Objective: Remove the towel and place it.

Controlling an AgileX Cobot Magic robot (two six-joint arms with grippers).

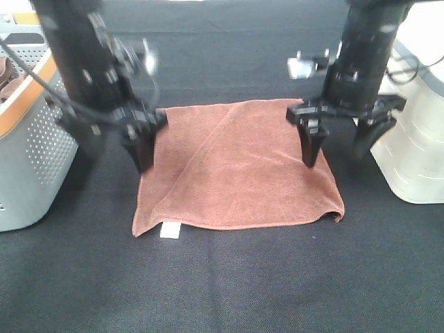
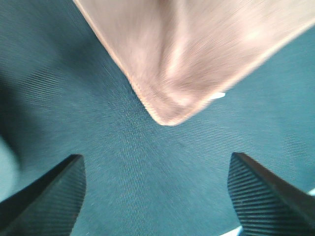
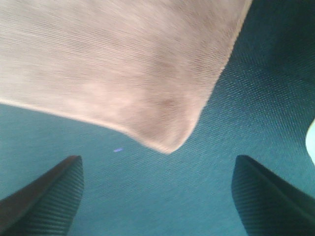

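The reddish-brown towel [image 1: 239, 166] lies flat on the black table cloth, with a diagonal fold across it and a small white tag [image 1: 169, 231] at its front left corner. My left gripper [image 1: 142, 151] hangs just above the towel's left edge, open and empty. In the left wrist view the towel's corner [image 2: 172, 59] lies ahead of the spread fingers [image 2: 49, 196]. My right gripper [image 1: 338, 146] is open and empty over the towel's right edge. In the right wrist view another corner of the towel [image 3: 123, 64] lies ahead of the open fingers [image 3: 44, 196].
A grey perforated basket [image 1: 28, 146] with an orange rim stands at the left. A white container [image 1: 416, 152] stands at the right, close to the right arm. Black cloth [image 1: 243, 284] covers the table in front of the towel.
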